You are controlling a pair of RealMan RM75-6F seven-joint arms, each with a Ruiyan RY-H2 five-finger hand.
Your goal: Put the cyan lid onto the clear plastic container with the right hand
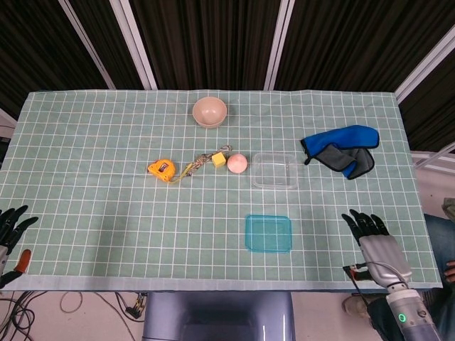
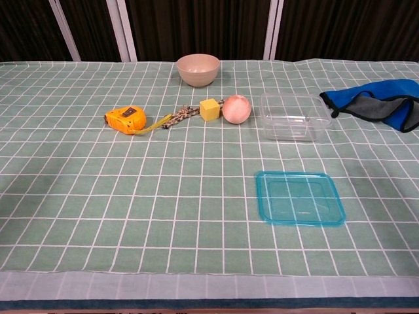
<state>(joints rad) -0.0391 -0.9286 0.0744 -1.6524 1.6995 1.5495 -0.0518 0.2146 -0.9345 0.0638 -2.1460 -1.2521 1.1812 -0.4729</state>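
Head view: nothing done yet, as far as shown. Right hand (image 1: 375, 240) hovers over the near table edge, fingers spread, holding nothing. Cyan lid (image 1: 268, 233) lies flat on the cloth, to the hand's left, apart from it, untouched. Clear plastic container (image 1: 274, 170) sits open, further out and left of the hand, beyond the lid. Left hand (image 1: 10, 226) at far left edge, fingers apart, empty. Grasp, lift and seating all remain.

Chest view: neither hand visible. Lid is a thin translucent rounded rectangle with raised rim, glossy. Container is see-through, rigid-looking, shallow, rounded corners. Checked green tablecloth (image 2: 78, 196) looks soft, matte.
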